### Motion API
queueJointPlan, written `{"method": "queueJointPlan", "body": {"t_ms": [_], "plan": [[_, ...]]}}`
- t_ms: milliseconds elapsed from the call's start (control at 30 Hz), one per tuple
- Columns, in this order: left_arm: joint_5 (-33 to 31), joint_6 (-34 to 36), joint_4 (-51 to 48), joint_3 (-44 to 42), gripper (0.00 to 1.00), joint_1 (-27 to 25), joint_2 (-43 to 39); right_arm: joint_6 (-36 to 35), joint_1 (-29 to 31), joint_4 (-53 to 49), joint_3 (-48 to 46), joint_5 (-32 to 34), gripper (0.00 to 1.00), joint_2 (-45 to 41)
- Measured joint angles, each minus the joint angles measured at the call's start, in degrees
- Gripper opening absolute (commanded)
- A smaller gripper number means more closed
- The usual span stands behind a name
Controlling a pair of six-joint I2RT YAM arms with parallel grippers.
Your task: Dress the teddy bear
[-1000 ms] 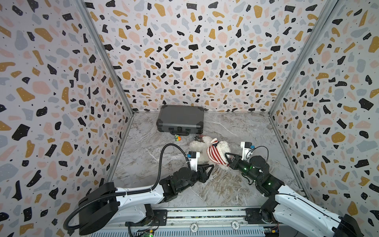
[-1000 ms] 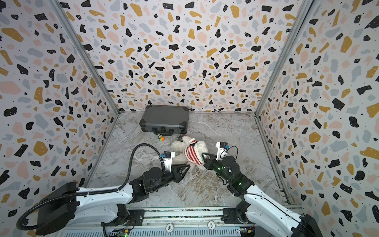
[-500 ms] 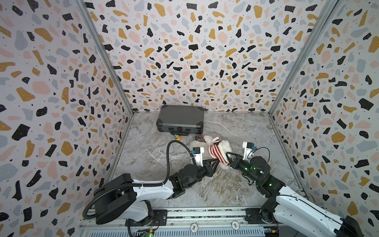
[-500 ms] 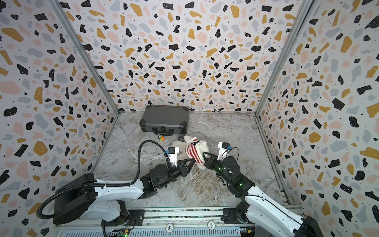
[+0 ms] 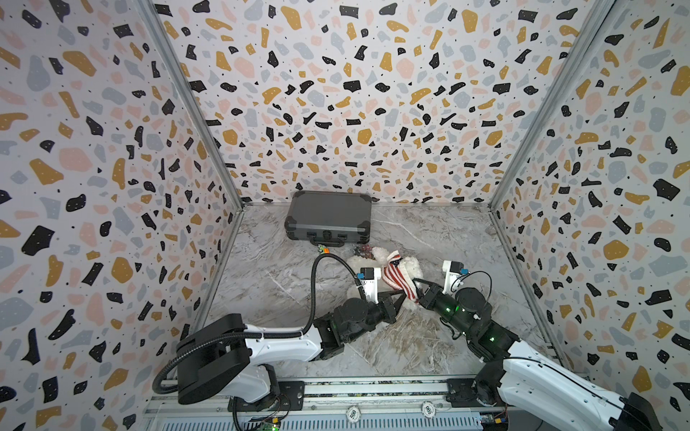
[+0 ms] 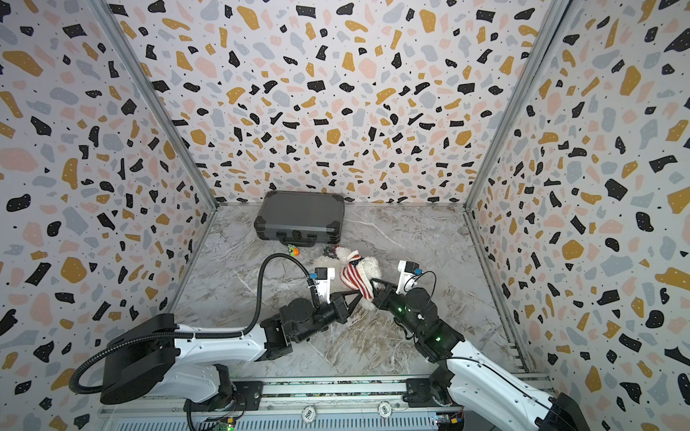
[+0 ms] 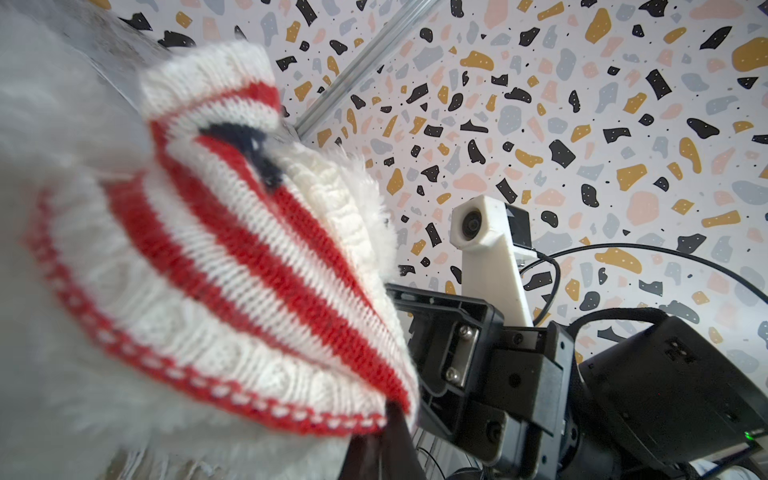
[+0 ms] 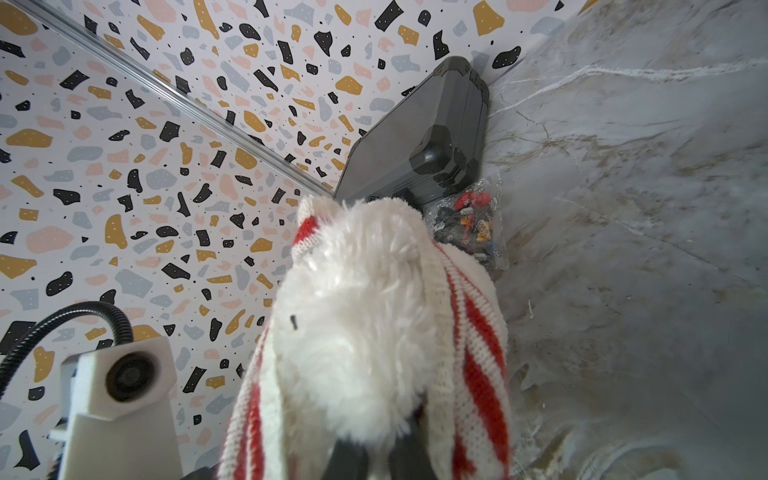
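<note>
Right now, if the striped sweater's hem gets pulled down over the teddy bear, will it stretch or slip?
Likely stretchy: the sweater is a knit, bunched in folds. The teddy bear looks plush and limp, so it would probably drag along rather than resist. Its long fur may grip the knit, not let it slide.

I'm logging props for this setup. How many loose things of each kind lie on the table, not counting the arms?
case: 1
bear: 1
sweater: 1
bag of small parts: 1
small orange-green item: 1
Total: 5
</note>
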Motion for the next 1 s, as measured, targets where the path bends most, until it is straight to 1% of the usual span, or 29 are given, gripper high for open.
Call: {"method": "queueJointPlan", "body": {"t_ms": [167,300,500,600,733,867,1000], "plan": [[-1.1,-0.4,-4.7,3.2,0.0,-3.4,1.2,-0.1,2.2,-1.2,-1.5,4.6,0.0,-3.5],[-1.2,-2.1,-5.6,3.4,0.0,-5.7,4.8,0.0,2.5,-2.1,-3.0,7.0,0.0,-5.9],[-1.0,-5.9,-1.9,3.3,0.0,-7.0,13.4,0.2,3.1,-5.1,-3.5,8.6,0.0,-7.1],[-0.7,-7.0,0.4,3.3,0.0,-7.1,15.6,0.8,3.8,-6.4,-4.2,9.7,0.0,-7.4],[-0.4,-7.3,2.7,3.1,0.0,-7.6,15.9,1.4,5.1,-7.1,-4.4,11.5,0.0,-8.0],[1.5,-6.2,6.7,1.5,0.0,-8.1,14.5,1.5,5.7,-6.7,-4.4,12.3,0.0,-8.5],[1.7,-4.2,4.4,1.6,0.0,-8.1,14.5,0.7,5.9,-6.3,-4.4,12.2,0.0,-8.3]]}}
